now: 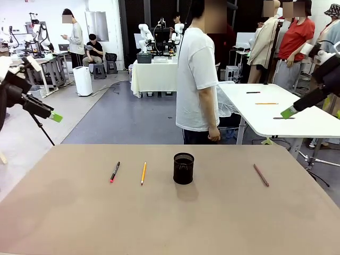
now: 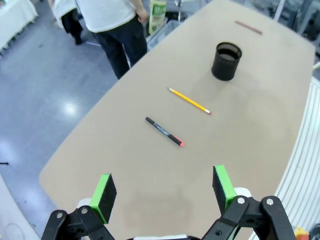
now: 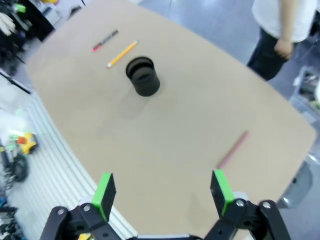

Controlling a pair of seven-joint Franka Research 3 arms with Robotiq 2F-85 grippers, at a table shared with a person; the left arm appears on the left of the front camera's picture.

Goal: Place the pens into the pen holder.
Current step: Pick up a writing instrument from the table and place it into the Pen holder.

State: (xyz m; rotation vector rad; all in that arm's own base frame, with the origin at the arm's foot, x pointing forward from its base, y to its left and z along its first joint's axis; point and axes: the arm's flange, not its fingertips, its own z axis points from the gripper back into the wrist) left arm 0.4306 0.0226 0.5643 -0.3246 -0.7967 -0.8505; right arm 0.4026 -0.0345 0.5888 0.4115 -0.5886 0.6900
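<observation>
A black pen [image 1: 115, 172] with a pinkish-red end and a yellow pencil [image 1: 143, 173] lie flat on the table [image 1: 64, 223], left of the upright pen holder [image 1: 183, 168]. A reddish-brown pen [image 1: 261, 175] lies well to its right. Each looks light, stiff, thin and likely to roll, so a pinch across mid-barrel seems best. The mesh holder may tip if nudged. No print is legible. The left gripper [image 2: 164, 186] and right gripper [image 3: 162, 190] hang released above the table, holding nothing.

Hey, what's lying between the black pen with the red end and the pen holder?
The yellow pencil lies between the black pen and the pen holder, touching neither; the front view shows it.
</observation>
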